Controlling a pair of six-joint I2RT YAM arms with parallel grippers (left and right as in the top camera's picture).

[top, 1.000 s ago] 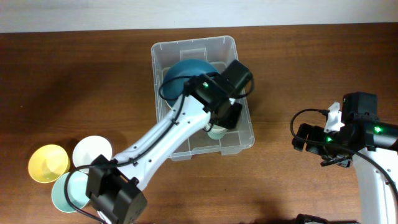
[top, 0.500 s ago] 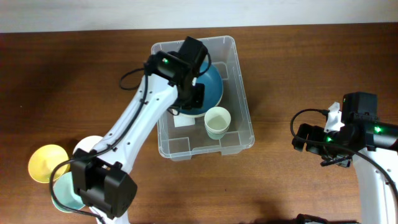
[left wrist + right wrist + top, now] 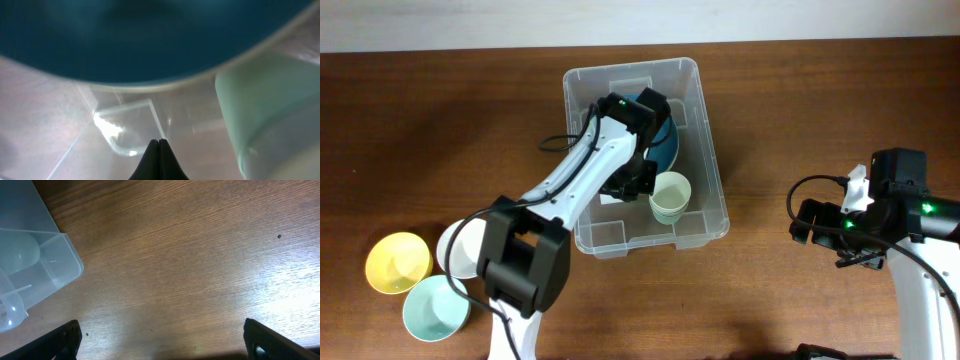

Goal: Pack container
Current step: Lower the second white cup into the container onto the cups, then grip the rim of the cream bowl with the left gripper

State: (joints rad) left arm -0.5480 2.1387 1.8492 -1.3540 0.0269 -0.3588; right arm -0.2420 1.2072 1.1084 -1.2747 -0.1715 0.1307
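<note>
The clear container (image 3: 710, 205) stands at the table's middle. Inside it lie a dark teal bowl (image 3: 665, 140) at the back and a pale green cup (image 3: 670, 196) toward the front right. My left gripper (image 3: 632, 183) is inside the container between bowl and cup. In the left wrist view its fingers (image 3: 159, 150) are shut and empty above the container's floor, with the teal bowl (image 3: 140, 40) above and the pale cup (image 3: 270, 115) at the right. My right gripper (image 3: 160, 345) is open and empty over bare table, right of the container's corner (image 3: 40, 260).
A yellow bowl (image 3: 396, 263), a white bowl (image 3: 455, 247) and a pale green bowl (image 3: 436, 309) sit at the front left of the wooden table (image 3: 440, 130). The left arm (image 3: 570, 190) crosses from there to the container.
My left arm swung from the container's right side to its back left, then settled at its middle. The teal bowl and pale cup stayed in view inside. The right arm stayed still.
</note>
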